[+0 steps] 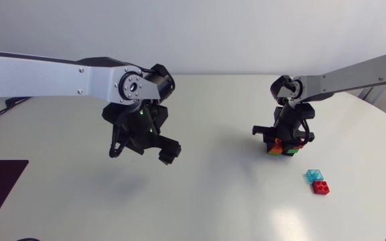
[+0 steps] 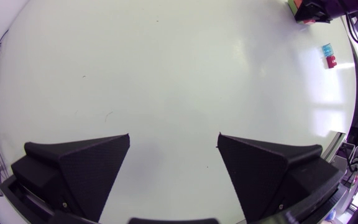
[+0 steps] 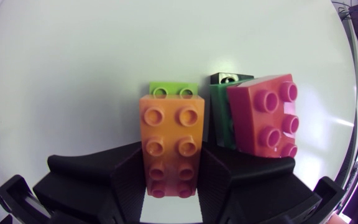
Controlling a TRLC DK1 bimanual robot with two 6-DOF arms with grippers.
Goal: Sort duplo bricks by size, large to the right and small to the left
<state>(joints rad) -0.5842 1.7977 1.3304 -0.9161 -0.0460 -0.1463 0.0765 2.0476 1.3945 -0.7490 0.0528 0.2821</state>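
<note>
The white table (image 1: pixel 213 201) fills the head view. The left arm (image 1: pixel 39 73) comes in from 9 o'clock and the right arm (image 1: pixel 354 75) from 2 o'clock. The left gripper (image 2: pixel 174 140) hangs above bare tabletop at about 9 o'clock from the table's middle, with its jaws spread wide and nothing between them. The right gripper (image 3: pixel 171 155) is down at the table at about 3 o'clock. Its jaws are clamped on the two long sides of an orange eight-stud brick (image 3: pixel 169 146). A lime green brick (image 3: pixel 174 90) lies under that brick, its far end showing ahead of the fingers. Just beside the orange brick, outside one finger, a dark green brick (image 3: pixel 219 118) lies under a large red brick (image 3: pixel 263 118). At 4 o'clock from this cluster and apart from it, a small translucent blue brick (image 1: pixel 312 175) lies just beside a small red brick (image 1: pixel 322 187).
</note>
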